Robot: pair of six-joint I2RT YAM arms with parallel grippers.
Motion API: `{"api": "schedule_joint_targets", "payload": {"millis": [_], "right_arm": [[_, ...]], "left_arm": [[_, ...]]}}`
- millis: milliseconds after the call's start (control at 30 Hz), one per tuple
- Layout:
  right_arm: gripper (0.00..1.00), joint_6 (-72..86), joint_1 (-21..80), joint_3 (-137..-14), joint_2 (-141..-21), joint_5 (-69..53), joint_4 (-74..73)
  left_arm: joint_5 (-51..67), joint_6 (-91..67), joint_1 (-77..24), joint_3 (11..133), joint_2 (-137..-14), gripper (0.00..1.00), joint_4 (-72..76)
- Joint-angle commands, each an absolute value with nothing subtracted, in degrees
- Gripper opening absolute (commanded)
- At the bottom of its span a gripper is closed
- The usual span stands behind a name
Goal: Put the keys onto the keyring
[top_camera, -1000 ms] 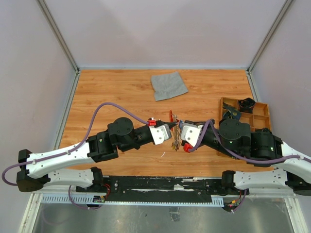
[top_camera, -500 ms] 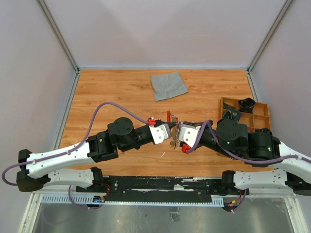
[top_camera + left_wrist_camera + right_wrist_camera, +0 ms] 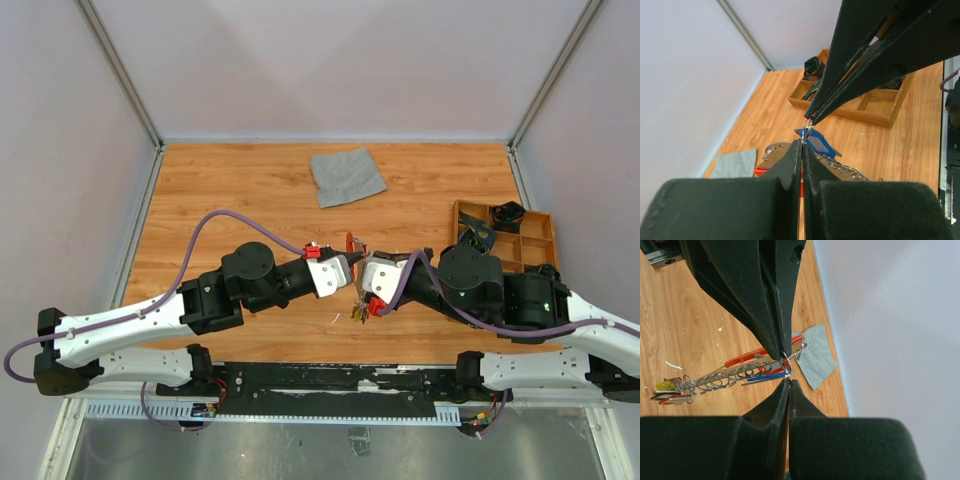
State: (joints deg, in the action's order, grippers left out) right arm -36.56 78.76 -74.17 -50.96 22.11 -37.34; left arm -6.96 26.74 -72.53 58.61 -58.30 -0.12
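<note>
My two grippers meet tip to tip above the middle of the table, both shut. The left gripper (image 3: 349,269) (image 3: 802,143) and the right gripper (image 3: 359,278) (image 3: 789,381) each pinch the same small silvery split ring (image 3: 808,129) (image 3: 786,367). A blue-headed key (image 3: 818,143) (image 3: 765,375) hangs from that ring. The red keyring (image 3: 350,240) (image 3: 763,171) (image 3: 746,357) lies alongside, its chain (image 3: 850,173) (image 3: 722,381) trailing off. Yellow and red keys (image 3: 664,391) (image 3: 359,314) dangle at the chain's far end.
A grey cloth square (image 3: 346,175) (image 3: 816,357) lies at the back of the table. A wooden compartment tray (image 3: 535,235) (image 3: 875,102) with dark items stands at the right, close to the right arm. White walls enclose the table.
The right gripper has barely moved, and the dangling keys are about where they were. The left arm has stayed put. Both grippers remained shut.
</note>
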Motion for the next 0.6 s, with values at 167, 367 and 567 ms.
{"api": "schedule_joint_targets", "payload": {"millis": [167, 367, 567], "right_arm": [[0.01, -38.4, 80.4, -74.9, -49.5, 21.1, -35.3], [0.01, -39.4, 80.4, -75.5, -49.1, 19.4, -35.2], [0.01, -39.7, 80.5, -75.6, -49.1, 19.5, -35.3]], "left_arm": [[-6.8, 25.4, -73.0, 61.0, -57.9, 0.01, 3.6], [-6.2, 22.4, -73.0, 61.1, -57.7, 0.0, 3.3], [-5.4, 21.9, -73.0, 61.4, -58.1, 0.0, 2.9]]}}
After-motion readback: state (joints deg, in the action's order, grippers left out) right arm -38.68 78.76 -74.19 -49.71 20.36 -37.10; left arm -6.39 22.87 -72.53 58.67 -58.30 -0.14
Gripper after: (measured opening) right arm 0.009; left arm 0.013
